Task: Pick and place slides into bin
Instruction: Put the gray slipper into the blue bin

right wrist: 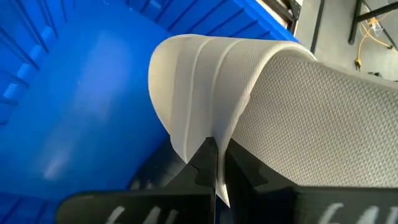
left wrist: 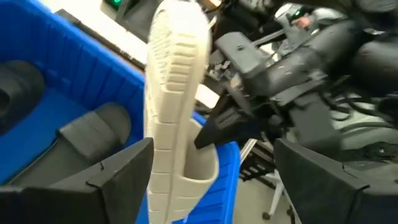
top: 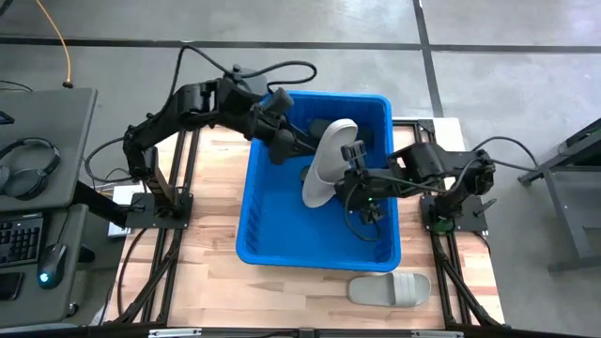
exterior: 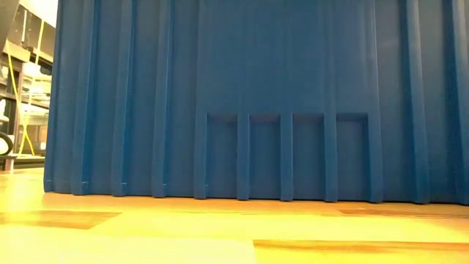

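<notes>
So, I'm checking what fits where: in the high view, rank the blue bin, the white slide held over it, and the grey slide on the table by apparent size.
1. The blue bin, by far the largest.
2. The white slide; the held one is nearer the camera, so it looks larger.
3. The grey slide.

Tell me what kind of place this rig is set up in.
Probably a robotics lab or workshop. A wooden table on a dark frame stands on a bare grey concrete floor. Beside it a desk holds headphones, a keyboard and a mouse, and the low view shows shelving behind.

Bright blue ribbed bin; grey-white slide, ridged sole.
</notes>
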You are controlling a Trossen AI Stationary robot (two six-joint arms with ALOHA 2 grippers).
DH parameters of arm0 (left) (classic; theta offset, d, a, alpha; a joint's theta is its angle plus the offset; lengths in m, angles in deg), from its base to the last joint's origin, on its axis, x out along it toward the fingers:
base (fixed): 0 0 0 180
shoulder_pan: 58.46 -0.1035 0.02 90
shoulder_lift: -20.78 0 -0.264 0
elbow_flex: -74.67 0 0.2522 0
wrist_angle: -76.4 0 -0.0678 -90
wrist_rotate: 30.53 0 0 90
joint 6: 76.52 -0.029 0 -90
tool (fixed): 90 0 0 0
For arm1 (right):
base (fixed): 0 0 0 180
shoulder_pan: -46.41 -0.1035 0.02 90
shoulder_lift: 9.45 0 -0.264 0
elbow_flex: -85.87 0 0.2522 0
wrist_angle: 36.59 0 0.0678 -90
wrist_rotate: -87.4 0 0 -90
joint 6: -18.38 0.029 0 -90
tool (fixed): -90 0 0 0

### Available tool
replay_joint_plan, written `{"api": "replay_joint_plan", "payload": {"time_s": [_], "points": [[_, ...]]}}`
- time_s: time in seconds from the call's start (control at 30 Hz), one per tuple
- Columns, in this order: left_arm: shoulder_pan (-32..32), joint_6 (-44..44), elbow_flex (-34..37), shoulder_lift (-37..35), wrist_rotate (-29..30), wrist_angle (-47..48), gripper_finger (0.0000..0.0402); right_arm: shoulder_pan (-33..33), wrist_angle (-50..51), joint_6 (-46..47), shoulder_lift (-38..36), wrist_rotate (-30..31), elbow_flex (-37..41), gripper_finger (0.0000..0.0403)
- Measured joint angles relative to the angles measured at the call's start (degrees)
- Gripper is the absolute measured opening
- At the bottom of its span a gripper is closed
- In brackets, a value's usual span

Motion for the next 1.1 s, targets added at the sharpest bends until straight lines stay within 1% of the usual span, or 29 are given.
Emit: {"api": "replay_joint_plan", "payload": {"time_s": [0.17,0.27,0.5,0.67,1.1], "points": [[-0.1,-0.4,0.0,1.0,0.3,2.0,0.0302,0.0,-0.1,-1.3,1.5,-0.8,-2.6,0.0],[-0.1,-1.3,0.0,0.8,1.8,3.2,0.0297,0.0,0.0,-1.2,1.5,-1.0,-2.7,0.0],[-0.1,-2.3,0.0,0.9,5.5,3.4,0.0308,0.0,-0.4,-1.4,1.6,-1.4,-2.7,0.0],[0.4,-3.6,-0.1,1.6,6.1,2.9,0.0316,0.2,-1.4,-1.5,1.6,-1.6,-2.6,0.0],[1.6,-4.7,-0.1,5.3,5.0,2.9,0.0315,0.2,-1.6,-1.5,1.6,-2.5,-2.6,0.0]]}}
